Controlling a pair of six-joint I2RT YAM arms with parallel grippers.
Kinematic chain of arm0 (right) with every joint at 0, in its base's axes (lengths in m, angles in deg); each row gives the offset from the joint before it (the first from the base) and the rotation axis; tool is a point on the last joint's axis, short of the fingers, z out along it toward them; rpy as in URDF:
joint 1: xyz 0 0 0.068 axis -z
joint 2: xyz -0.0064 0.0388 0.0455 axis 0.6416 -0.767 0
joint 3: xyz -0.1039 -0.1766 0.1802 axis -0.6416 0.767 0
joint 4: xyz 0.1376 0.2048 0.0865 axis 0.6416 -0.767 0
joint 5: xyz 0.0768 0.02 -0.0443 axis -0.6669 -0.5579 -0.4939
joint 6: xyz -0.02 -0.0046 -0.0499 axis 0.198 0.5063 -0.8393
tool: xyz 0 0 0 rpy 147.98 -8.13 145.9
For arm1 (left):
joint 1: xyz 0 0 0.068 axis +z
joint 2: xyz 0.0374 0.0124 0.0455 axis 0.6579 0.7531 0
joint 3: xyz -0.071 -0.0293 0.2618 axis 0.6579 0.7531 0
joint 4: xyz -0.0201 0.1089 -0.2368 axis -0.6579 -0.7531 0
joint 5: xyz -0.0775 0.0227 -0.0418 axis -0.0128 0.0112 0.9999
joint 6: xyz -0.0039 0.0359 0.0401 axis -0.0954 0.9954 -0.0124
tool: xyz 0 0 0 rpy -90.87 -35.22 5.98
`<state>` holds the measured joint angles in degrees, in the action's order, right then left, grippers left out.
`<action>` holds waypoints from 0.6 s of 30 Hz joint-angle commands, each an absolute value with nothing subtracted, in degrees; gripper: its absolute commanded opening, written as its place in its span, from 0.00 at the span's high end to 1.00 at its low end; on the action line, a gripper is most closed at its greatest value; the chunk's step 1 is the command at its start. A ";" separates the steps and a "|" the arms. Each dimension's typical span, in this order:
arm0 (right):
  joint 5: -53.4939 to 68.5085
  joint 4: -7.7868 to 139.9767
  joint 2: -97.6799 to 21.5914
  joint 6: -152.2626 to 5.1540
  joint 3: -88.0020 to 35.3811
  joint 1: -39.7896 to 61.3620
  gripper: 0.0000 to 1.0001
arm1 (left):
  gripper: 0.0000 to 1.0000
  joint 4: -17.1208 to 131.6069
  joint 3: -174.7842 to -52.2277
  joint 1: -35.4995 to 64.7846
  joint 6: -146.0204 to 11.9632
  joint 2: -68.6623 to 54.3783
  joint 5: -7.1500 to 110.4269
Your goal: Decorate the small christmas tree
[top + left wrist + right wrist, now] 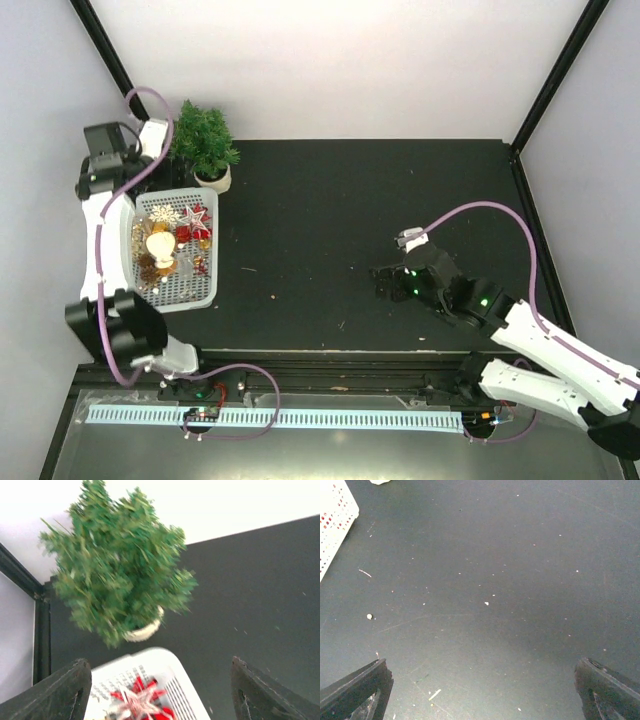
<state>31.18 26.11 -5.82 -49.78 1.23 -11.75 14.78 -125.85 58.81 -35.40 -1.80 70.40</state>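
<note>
Fig.: the small christmas tree [205, 140] stands upright (long axis vertical) at far-left corner of surface [400, 200], its pot [142, 630] just beyond far rim of ornament basket [214, 262]. L gripper [159, 662], jaws wide w/ nothing betw. them, hovers near basket's far end, tree just ahead; L arm is nearer. R gripper [482, 662], wide and empty, sits well apart to the right. Wall [40, 150] and frame post [22, 580] crowd tree's left; open room on its right.

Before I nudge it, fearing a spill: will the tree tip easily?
Probably top-heavy: the tree spreads wider than its small pot, so a high push may tip it. Its needle branches look soft, likely bending when squeezed.
</note>
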 commanded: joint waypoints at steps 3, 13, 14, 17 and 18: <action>29.52 32.18 -9.61 -49.00 1.33 -11.93 0.00 | 0.29 14.01 -143.90 59.27 -40.05 15.38 69.63; 28.34 37.93 -15.82 -48.80 4.15 -11.80 0.00 | 0.32 9.88 -163.11 58.73 -39.75 32.33 69.91; 28.38 38.15 -16.45 -48.85 4.14 -11.79 0.00 | 0.32 9.59 -164.37 58.46 -39.68 33.55 69.81; 28.68 38.75 -18.17 -49.06 4.02 -11.85 0.00 | 0.33 8.93 -166.84 57.72 -39.67 36.52 69.32; 29.06 38.63 -18.31 -48.97 3.71 -11.79 0.00 | 0.33 8.95 -167.26 57.47 -39.71 37.29 69.36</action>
